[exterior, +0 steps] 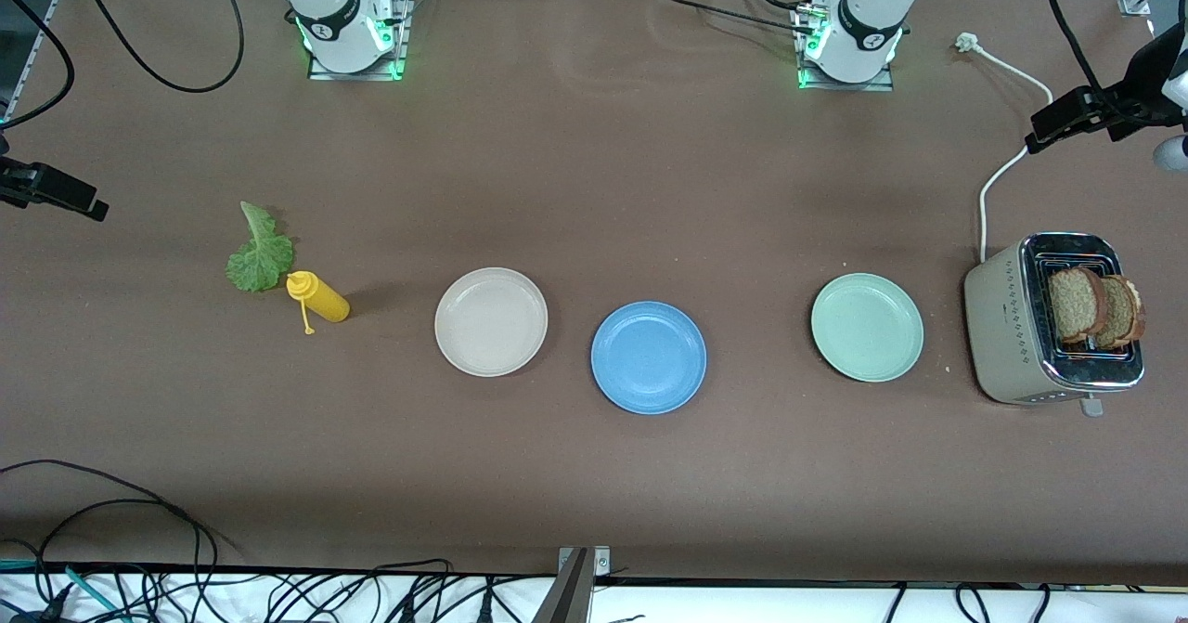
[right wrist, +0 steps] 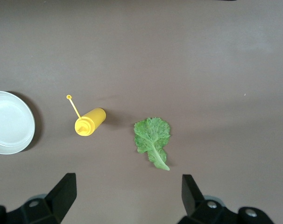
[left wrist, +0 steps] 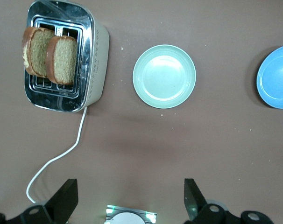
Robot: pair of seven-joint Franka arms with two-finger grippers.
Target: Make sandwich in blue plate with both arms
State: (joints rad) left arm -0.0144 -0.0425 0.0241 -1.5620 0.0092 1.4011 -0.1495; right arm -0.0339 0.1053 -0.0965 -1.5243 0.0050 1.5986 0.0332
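**Blue plate** [exterior: 649,357]: bare, mid-table between the white plate [exterior: 491,321] and the green plate [exterior: 867,327]; well apart from both grippers.

**Bread** [exterior: 1095,307]: two slices upright in the toaster [exterior: 1053,321], below and ahead of the left gripper [left wrist: 130,198].

**Lettuce** [right wrist: 153,139]: flat on the table, well below and to one side of the right gripper [right wrist: 127,196], beside the yellow sauce bottle [right wrist: 89,121].

**Left gripper:** raised, fingers spread wide, empty.

**Right gripper:** raised, fingers spread wide, empty.

**Risks, as judged:**
- Slices stand close together; a finger may catch both or tip the toaster.
- The thin leaf lies flush on the table; fingers may scrape over it or tear it.
- The bottle sits near the leaf and may be knocked rolling.
- Three similar plates; a slice may land on the wrong one.
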